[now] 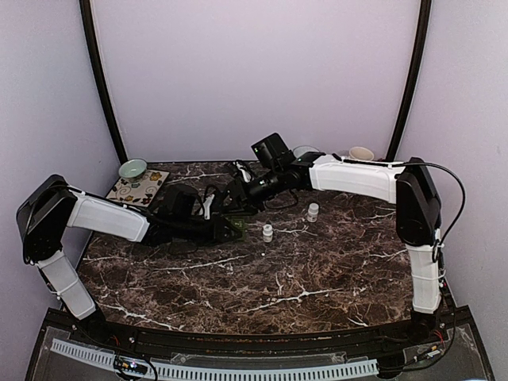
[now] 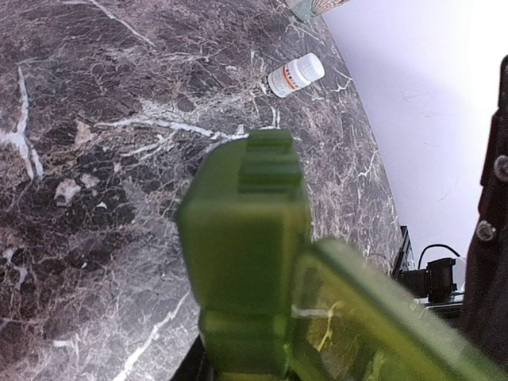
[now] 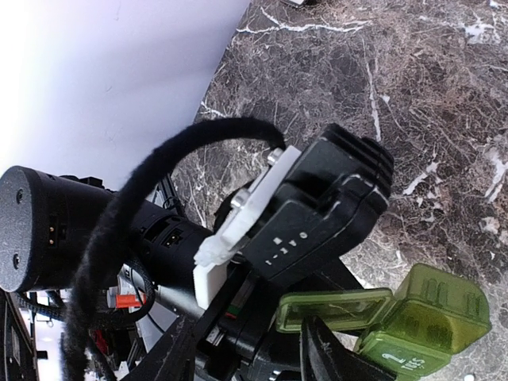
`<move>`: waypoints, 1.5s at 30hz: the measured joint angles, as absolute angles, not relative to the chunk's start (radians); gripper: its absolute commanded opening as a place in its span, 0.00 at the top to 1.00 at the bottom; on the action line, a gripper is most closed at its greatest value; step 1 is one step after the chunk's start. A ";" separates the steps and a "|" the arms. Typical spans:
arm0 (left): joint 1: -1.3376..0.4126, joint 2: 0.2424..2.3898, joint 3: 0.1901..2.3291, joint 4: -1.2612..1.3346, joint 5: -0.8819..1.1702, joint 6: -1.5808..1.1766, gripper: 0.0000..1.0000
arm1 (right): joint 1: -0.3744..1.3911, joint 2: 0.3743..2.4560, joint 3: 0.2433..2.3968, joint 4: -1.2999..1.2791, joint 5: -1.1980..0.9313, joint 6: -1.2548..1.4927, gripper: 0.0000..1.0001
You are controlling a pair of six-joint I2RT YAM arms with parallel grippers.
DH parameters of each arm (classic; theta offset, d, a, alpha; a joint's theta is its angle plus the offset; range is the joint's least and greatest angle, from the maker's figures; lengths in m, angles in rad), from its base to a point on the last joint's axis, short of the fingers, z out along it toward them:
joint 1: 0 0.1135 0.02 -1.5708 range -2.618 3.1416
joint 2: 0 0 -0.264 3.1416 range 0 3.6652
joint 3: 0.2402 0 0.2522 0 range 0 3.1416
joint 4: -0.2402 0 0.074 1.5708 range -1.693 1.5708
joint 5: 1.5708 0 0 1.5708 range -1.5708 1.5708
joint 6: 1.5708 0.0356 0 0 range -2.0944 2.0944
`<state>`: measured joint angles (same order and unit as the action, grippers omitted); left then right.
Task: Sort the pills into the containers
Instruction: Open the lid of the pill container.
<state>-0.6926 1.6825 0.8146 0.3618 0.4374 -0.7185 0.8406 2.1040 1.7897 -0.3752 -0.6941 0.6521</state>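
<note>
My left gripper [image 1: 225, 228] is shut on a translucent green pill organizer [image 1: 233, 230] at the table's middle. The organizer fills the left wrist view [image 2: 246, 238], hiding the fingers, and one lid [image 2: 373, 317] stands open. My right gripper [image 1: 238, 198] hangs just behind it, jaws spread, with nothing between them. In the right wrist view the organizer [image 3: 425, 317] lies at the lower right with its open lid [image 3: 337, 308] beside one dark finger [image 3: 321, 353]. Two white pill bottles [image 1: 267, 232] [image 1: 313, 211] stand to the right. No loose pills show.
A green bowl [image 1: 132, 168] and a patterned tile [image 1: 139, 187] sit at the back left. A beige cup [image 1: 361, 153] and a grey bowl [image 1: 304, 150] sit at the back right. One bottle shows in the left wrist view [image 2: 295, 75]. The left wrist housing [image 3: 317, 214] crowds the right wrist view.
</note>
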 measured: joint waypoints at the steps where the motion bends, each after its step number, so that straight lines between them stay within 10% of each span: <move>1: -0.693 1.682 0.815 0.369 0.441 -0.719 0.78 | 0.838 2.104 1.781 -0.363 -0.699 0.659 0.55; 45: -0.659 1.621 0.760 0.526 0.846 -0.739 0.78 | 0.819 1.952 1.728 -0.471 -0.610 0.396 0.48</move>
<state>-0.6590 1.6207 0.7601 0.5259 0.8459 -0.7387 0.8188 1.9522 1.7275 -0.4709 -0.6098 0.3962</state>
